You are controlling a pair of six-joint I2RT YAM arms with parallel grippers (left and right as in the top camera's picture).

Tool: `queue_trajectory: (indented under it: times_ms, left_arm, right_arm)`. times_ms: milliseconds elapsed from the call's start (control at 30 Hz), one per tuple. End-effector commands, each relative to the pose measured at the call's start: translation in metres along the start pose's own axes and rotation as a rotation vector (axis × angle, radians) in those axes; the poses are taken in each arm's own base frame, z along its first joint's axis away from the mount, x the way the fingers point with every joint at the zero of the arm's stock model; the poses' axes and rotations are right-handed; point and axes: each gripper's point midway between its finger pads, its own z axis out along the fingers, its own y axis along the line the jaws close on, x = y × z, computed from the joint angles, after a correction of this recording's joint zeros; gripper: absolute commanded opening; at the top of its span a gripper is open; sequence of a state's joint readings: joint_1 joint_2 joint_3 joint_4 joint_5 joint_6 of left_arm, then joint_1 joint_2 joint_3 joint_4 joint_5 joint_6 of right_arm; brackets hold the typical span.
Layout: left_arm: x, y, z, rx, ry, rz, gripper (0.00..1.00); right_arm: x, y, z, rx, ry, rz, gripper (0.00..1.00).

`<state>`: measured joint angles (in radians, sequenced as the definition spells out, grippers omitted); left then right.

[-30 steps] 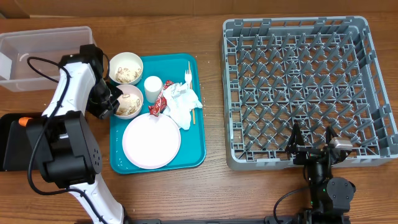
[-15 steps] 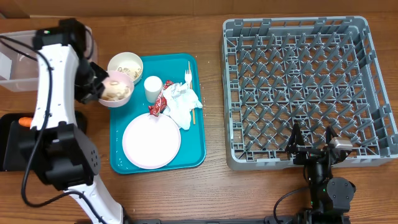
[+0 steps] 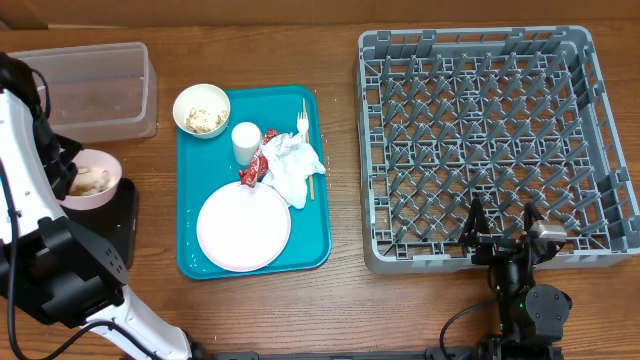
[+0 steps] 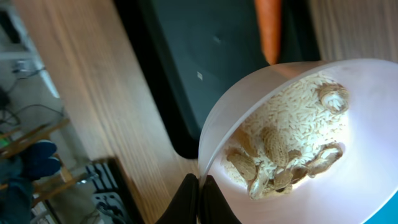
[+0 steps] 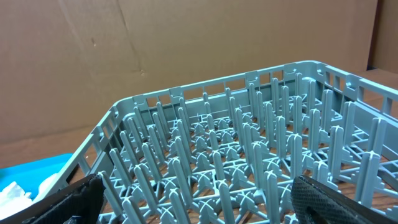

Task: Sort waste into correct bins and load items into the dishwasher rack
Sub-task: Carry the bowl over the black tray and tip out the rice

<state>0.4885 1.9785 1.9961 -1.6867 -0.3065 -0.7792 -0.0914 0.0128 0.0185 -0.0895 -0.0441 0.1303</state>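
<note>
My left gripper [image 4: 199,194] is shut on the rim of a pink bowl [image 3: 92,180] that holds white rice and beige food scraps [image 4: 292,143]. The bowl hangs over the black tray [image 3: 126,222], where an orange carrot [image 4: 268,28] lies. The clear tub [image 3: 98,90] stands behind it. On the teal tray [image 3: 318,250] sit a second bowl [image 3: 201,110], a white cup [image 3: 246,142], a red-and-white wrapper [image 3: 254,166], a crumpled napkin [image 3: 296,166], a fork [image 3: 301,124], a wooden stick [image 3: 308,182] and the pink plate [image 3: 243,226]. My right gripper [image 3: 503,236] stands open at the front wall of the grey rack [image 3: 480,130].
The black tray's dark floor [image 4: 205,62] fills the middle of the left wrist view, with the wooden table edge to its left. In the right wrist view the rack's pegs [image 5: 249,149] rise just ahead of the open fingers [image 5: 74,199], with a cardboard wall behind.
My left arm has lifted the pink bowl off the teal tray and carried it left, to above the black tray. The right arm has not moved.
</note>
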Motion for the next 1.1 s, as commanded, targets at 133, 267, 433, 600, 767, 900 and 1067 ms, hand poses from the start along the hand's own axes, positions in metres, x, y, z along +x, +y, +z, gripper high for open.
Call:
queue_trajectory:
  times_ms: [133,267,433,600,767,900,1067]
  left_arm:
    - [-0.036,0.056,-0.006,-0.221,-0.218,-0.180,0.04]
    - [-0.039,0.081,0.011,-0.396,-0.282,-0.210,0.04]
    - [-0.046,0.095,0.011,-0.491,-0.359,-0.213,0.04]
    - [-0.053,0.102,0.007,-0.550,-0.412,-0.191,0.04]
    - [-0.056,0.105,0.018,-0.620,-0.459,-0.155,0.04]
    - [-0.056,0.105,0.030,-0.656,-0.486,-0.133,0.04]
    - [-0.061,0.107,0.034,-0.712,-0.542,-0.088,0.04]
  right_arm:
    - [0.000,-0.003,0.000,0.012,-0.010,-0.004,1.00]
    - [0.000,-0.003,0.000,0.012,-0.010,-0.004,1.00]
    - [0.000,-0.003,0.000,0.012,-0.010,-0.004,1.00]
    - [0.000,-0.003,0.000,0.012,-0.010,-0.004,1.00]
    - [0.000,-0.003,0.000,0.012,-0.010,-0.004,1.00]
    - [0.000,-0.003,0.000,0.012,-0.010,-0.004,1.00]
    - [0.000,-0.003,0.000,0.012,-0.010,-0.004,1.00]
